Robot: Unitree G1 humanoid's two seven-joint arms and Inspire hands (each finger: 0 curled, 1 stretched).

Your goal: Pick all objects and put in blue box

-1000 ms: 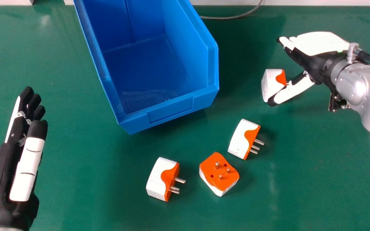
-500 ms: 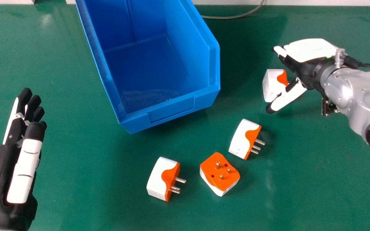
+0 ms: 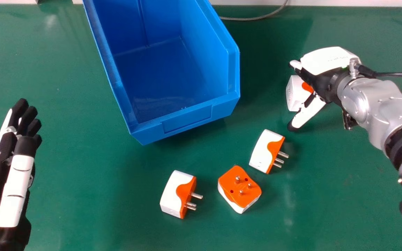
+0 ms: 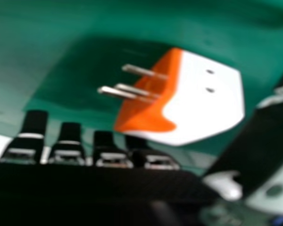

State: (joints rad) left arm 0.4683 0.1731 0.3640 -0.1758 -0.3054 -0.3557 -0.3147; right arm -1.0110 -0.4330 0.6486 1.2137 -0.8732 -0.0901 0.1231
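Green tabletop (image 3: 82,167) supports one blue box (image 3: 187,122), three white-and-orange plug adapters (image 3: 175,193) on the near side, a fourth adapter (image 3: 293,94) right of the box, and a grey cable (image 3: 257,18) beyond.

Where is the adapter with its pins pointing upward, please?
In the head view, the upturned adapter lies on the green table, lower right of centre, between one adapter on its left and another to its upper right.

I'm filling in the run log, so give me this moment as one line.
right hand: open around far-right adapter, grasp not closed | left hand: open, idle | blue box: empty
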